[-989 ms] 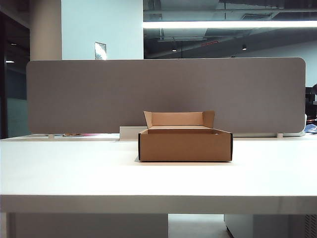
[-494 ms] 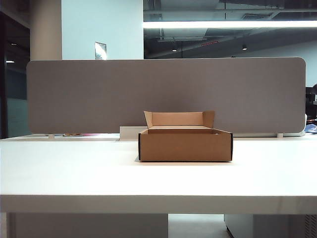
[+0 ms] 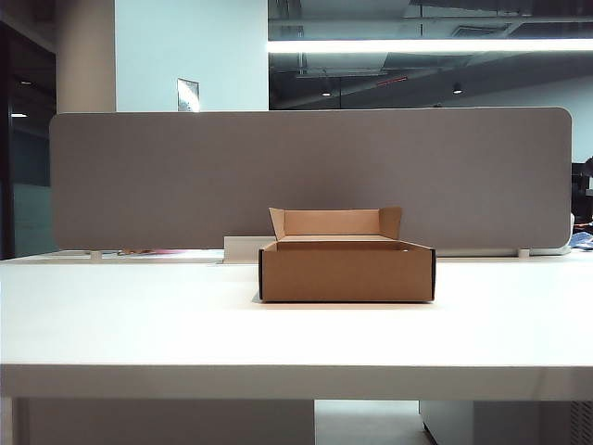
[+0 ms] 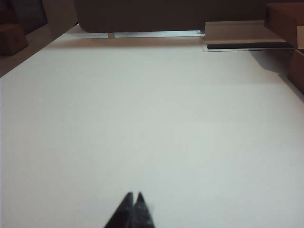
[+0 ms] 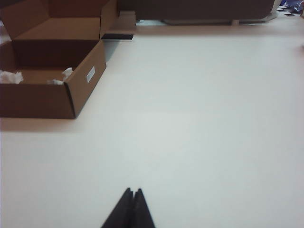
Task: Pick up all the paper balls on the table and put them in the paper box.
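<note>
Exterior view: a wide white table [image 3: 139, 324] with a thick front edge fills the lower half. Near its middle sits the paper box [image 3: 346, 271], a shallow brown cardboard box with dark corner edges and its flap standing upright at the back. Behind the box, a grey divider panel [image 3: 185, 176] runs across the far edge of the table. From this low angle the inside of the box is hidden, and neither arm appears in this view.

Left wrist view: the left gripper [image 4: 134, 197] shows as two dark fingertips pressed together into a single point, holding nothing, poised over bare white table [image 4: 142, 118]. A brown edge of the paper box [image 4: 297, 71] is just visible at the side of the picture, well apart from the gripper.

Right wrist view: the right gripper [image 5: 132, 192] also has its two dark fingertips closed tight against each other, empty, above the table [image 5: 199, 118]. The paper box [image 5: 52, 97] lies well apart from it, open, flap raised. Inside the box lie the paper balls [image 5: 10, 76], small crumpled white wads resting on its floor; how many are there is hard to tell, since the front wall hides part of them.
</note>
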Robot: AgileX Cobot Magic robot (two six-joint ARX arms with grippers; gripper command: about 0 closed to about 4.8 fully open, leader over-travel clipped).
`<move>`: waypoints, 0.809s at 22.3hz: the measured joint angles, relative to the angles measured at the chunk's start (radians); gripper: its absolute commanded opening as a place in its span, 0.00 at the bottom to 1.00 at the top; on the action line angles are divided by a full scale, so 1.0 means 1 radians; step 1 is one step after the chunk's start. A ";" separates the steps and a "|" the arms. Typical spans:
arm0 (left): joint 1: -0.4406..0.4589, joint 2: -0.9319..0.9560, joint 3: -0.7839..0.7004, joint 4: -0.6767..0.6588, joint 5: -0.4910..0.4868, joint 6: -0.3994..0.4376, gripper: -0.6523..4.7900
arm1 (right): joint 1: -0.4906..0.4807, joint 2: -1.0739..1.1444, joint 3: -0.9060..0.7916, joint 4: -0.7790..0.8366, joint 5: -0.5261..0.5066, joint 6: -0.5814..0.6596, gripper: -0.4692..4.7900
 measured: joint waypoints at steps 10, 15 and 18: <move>0.000 0.000 0.000 0.000 0.000 0.000 0.11 | -0.109 0.000 0.000 0.006 -0.008 0.000 0.08; 0.000 0.000 0.000 0.000 0.000 0.000 0.11 | -0.109 0.000 0.000 0.005 -0.008 0.000 0.08; 0.000 0.000 0.000 0.000 0.000 0.000 0.11 | -0.109 0.000 0.000 0.005 -0.008 0.000 0.08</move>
